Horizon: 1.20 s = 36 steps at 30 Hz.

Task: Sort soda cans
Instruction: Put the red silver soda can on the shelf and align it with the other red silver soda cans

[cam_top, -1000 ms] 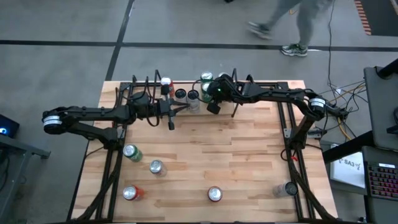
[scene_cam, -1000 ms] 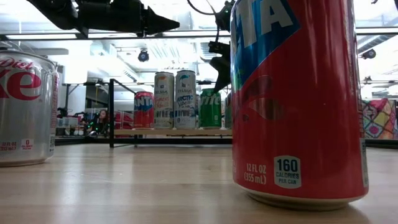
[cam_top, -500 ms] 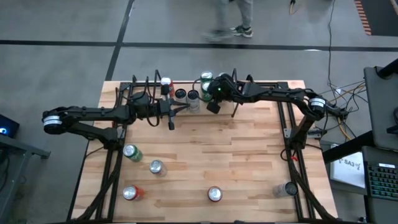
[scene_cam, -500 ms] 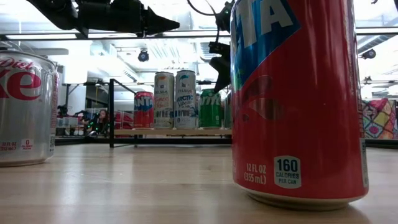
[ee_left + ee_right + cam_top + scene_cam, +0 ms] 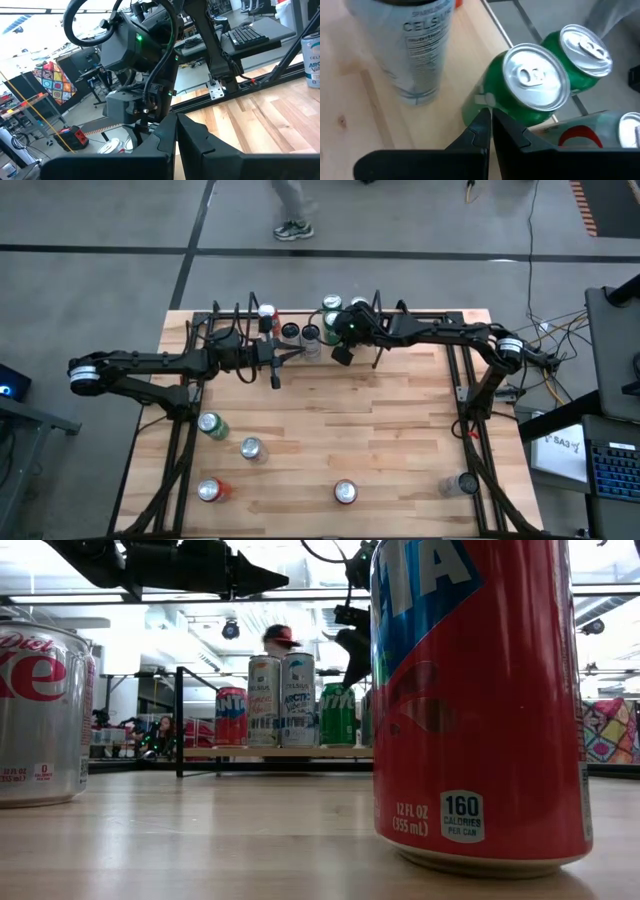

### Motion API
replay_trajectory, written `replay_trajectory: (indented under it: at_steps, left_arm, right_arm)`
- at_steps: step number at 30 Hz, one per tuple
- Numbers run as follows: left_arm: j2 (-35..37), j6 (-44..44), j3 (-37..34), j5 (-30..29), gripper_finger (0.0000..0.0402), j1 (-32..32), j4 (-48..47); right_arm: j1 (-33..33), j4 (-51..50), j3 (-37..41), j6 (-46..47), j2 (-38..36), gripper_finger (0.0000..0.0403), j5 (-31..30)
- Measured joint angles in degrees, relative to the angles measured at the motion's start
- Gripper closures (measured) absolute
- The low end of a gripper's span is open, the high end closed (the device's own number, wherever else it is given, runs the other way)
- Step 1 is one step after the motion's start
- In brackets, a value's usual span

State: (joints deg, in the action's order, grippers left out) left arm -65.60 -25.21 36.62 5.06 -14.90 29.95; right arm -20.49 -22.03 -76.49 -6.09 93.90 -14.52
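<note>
Along the far edge of the table [image 5: 400, 440] a cluster of soda cans [image 5: 310, 330] already stands in a row: in the low view a short red one, two tall pale ones and a green one side by side. That part of the sorting looks done. Five cans remain scattered on the near half: a green can [image 5: 211, 423], a silver-topped can [image 5: 251, 448], a red can [image 5: 209, 490], another red can [image 5: 345, 492] and a pale can [image 5: 462, 483] near the right corner (so by my reckoning the job is roughly half finished).

The right gripper [image 5: 490, 125] hovers just above the grouped green cans [image 5: 527, 82], its fingers pressed together and holding nothing. The left gripper [image 5: 176, 130] hangs beside the row over bare wood, likewise closed and empty.
</note>
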Motion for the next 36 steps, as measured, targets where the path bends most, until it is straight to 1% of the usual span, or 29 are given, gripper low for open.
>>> replay_trajectory:
  at_steps: [4, 11, 13, 15, 19, 23, 27, 31, 36]
  left_arm:
    - [0.0, 0.0, 0.0, 0.01, 0.0401, 0.07, 0.02]
    - [0.0, 0.81, 0.0, 0.02, 0.0401, 0.16, 0.96]
    - [0.0, 1.02, 0.14, 0.03, 0.0401, 0.33, 1.02]
    - [-0.16, 2.33, 1.09, 0.09, 0.0401, 0.68, 0.6]
    - [-0.93, 6.58, 4.52, 0.42, 0.0401, 2.34, -2.31]
    - [-2.0, 10.49, 8.35, 0.46, 0.0401, 5.85, -9.71]
    - [-2.19, 13.75, 13.42, 0.46, 0.0401, 10.13, -23.22]
    - [-2.25, 19.45, 19.2, 0.24, 0.0401, 14.42, -35.35]
    - [-2.43, 29.8, 25.16, 0.17, 0.0401, 18.66, -49.01]
  right_arm:
    - [1.44, -1.65, -0.1, 0.29, -2.0, 0.0394, 2.43]
    - [4.93, -10.02, -4.69, 2.82, -8.17, 0.0394, 3.04]
    - [6.22, -12.26, -5.71, 3.52, -10.23, 0.0394, 4.55]
    - [7.86, -13.42, -6.18, 4.01, -12.42, 0.0394, 6.01]
    - [11.58, -16.93, -6.37, 5.13, -16.74, 0.0394, 6.19]
    - [15.23, -21.03, -6.38, 8.35, -20.95, 0.0394, 6.16]
    - [18.68, -25.36, -6.36, 11.59, -24.18, 0.0394, 6.03]
    - [22.15, -27.62, -6.36, 12.81, -25.43, 0.0394, 5.96]
    - [26.44, -29.16, -6.3, 12.41, -25.41, 0.0394, 5.97]
